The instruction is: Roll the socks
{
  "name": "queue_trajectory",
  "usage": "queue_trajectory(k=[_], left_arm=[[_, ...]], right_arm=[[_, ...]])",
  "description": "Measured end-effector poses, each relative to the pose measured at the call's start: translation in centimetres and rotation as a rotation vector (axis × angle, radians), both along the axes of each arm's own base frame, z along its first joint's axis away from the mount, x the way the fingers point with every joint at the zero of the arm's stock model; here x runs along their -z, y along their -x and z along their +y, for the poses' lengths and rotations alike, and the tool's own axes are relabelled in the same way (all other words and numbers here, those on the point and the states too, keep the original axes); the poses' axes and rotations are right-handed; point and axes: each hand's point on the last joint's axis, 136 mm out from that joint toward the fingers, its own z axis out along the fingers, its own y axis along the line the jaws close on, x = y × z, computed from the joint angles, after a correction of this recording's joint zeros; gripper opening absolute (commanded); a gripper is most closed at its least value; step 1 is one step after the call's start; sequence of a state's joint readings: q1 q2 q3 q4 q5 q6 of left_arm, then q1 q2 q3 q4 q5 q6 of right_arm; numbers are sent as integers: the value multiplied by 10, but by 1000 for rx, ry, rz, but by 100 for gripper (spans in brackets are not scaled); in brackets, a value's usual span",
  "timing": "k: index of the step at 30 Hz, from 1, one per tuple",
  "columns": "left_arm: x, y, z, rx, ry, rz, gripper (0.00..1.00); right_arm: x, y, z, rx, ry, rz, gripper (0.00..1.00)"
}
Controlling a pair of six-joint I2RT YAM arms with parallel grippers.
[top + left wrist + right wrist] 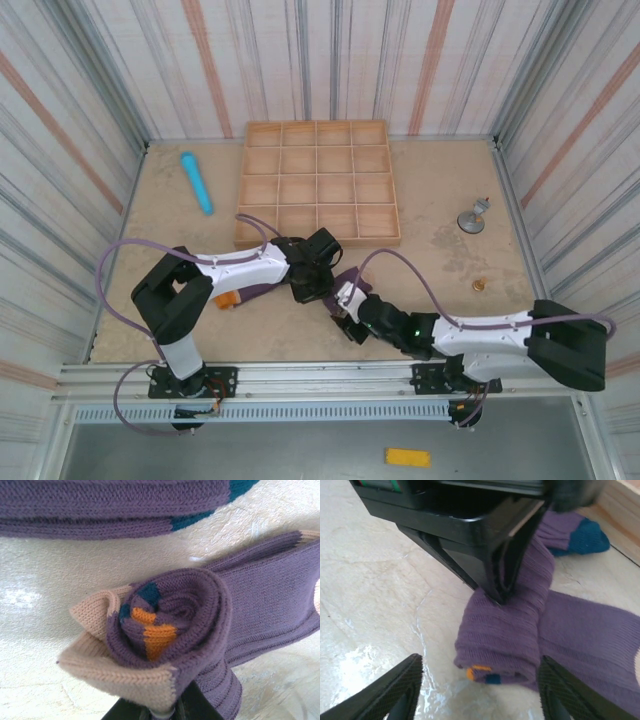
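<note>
The socks are purple knit with teal and orange accents. One sock (170, 620) is wound into a roll with a beige cuff edge, and its flat end (280, 590) trails to the right on the table. My left gripper (167, 707) is shut on this roll from above. The other sock (100, 510) lies flat beyond it. In the right wrist view the roll (505, 635) sits under the left gripper's black body (470, 530), and my right gripper (480, 692) stands open just in front, one finger on each side. Seen from above, both grippers (305, 288) (345, 305) meet near the table's front centre.
A wooden tray (240, 182) with several compartments stands at the back centre. A light blue cylinder (196, 181) lies left of it. A small metal stand (472, 218) and a brass piece (479, 285) sit at the right. The tray's edge (625, 505) is close behind the socks.
</note>
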State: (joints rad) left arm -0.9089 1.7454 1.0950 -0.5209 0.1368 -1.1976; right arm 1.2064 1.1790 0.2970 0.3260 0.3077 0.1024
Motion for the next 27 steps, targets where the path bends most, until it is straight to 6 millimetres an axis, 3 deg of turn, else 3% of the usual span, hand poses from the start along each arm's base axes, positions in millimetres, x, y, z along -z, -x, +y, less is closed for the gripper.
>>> queue_trajectory(k=[6,9,27], left_arm=[[0,-1,1,-10,3,6,0],[0,-1,1,-12,6,11,0],[1,-2,2,-28,57,37,0]], right_arm=[[8,-8,19,-32,30,-54,57],[13,-11,24,-35,44,-66,52],[18,-19,23,62,69,-142,55]])
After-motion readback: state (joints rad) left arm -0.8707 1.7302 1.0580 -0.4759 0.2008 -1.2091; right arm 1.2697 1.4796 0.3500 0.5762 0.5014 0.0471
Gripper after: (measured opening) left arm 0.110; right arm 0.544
